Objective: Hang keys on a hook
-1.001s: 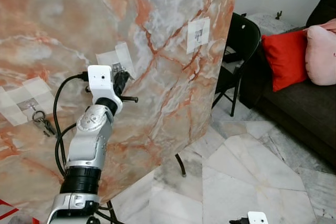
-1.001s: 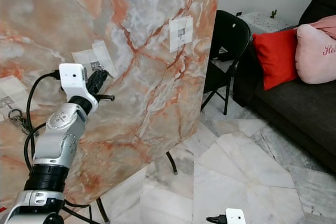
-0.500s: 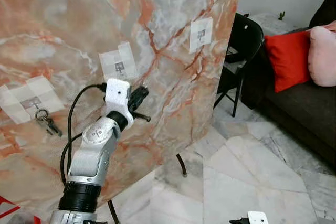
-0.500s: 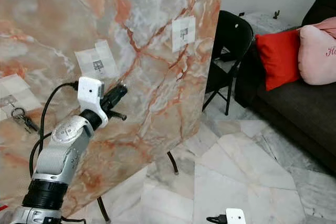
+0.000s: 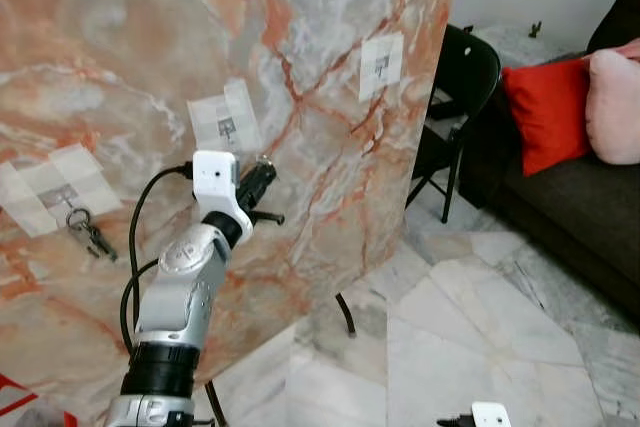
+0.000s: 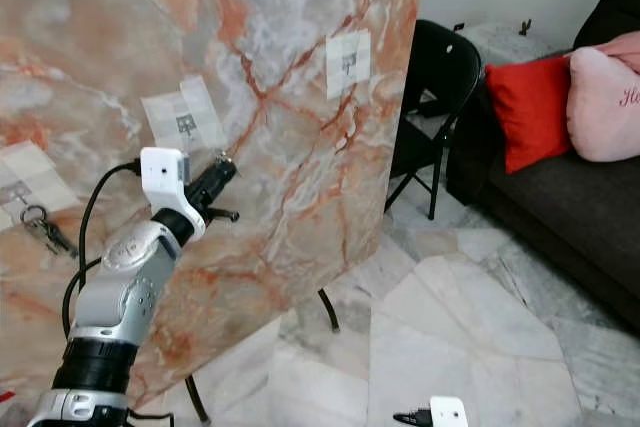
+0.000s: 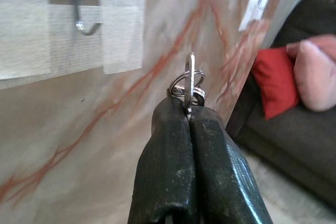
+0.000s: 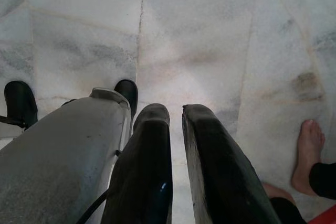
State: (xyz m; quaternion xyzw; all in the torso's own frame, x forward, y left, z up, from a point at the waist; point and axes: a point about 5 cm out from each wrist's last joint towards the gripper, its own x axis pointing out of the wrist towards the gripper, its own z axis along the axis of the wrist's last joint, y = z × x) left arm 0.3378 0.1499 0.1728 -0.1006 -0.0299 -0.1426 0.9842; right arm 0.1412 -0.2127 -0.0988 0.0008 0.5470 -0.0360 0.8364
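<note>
Black fingers [image 7: 181, 171] of the left gripper [image 7: 188, 113] are pressed together, and between their tips they pinch the ring [image 7: 187, 85] of the keys, which stands out in front of them. Just beyond the ring is the marble board [image 5: 330, 67]. On it a small metal hook [image 7: 84, 22] is fixed under a patch of tape [image 5: 224, 119], and the ring is near this hook but apart from it, a little below and to one side. Another bunch of keys [image 5: 84, 231] hangs already on the hook more to the left, and a third hook [image 5: 381, 65] sits higher on the right.

The step in hand seems to be the approach to the hook. Next, the ring must probably rise, pass over the hook's upturned tip and settle behind it, and only then may the fingers open.

The right gripper [image 8: 176, 116] hangs idle over the floor [image 8: 210, 35], its fingers slightly parted and holding nothing. A person's foot [image 8: 305, 156] is near.
</note>
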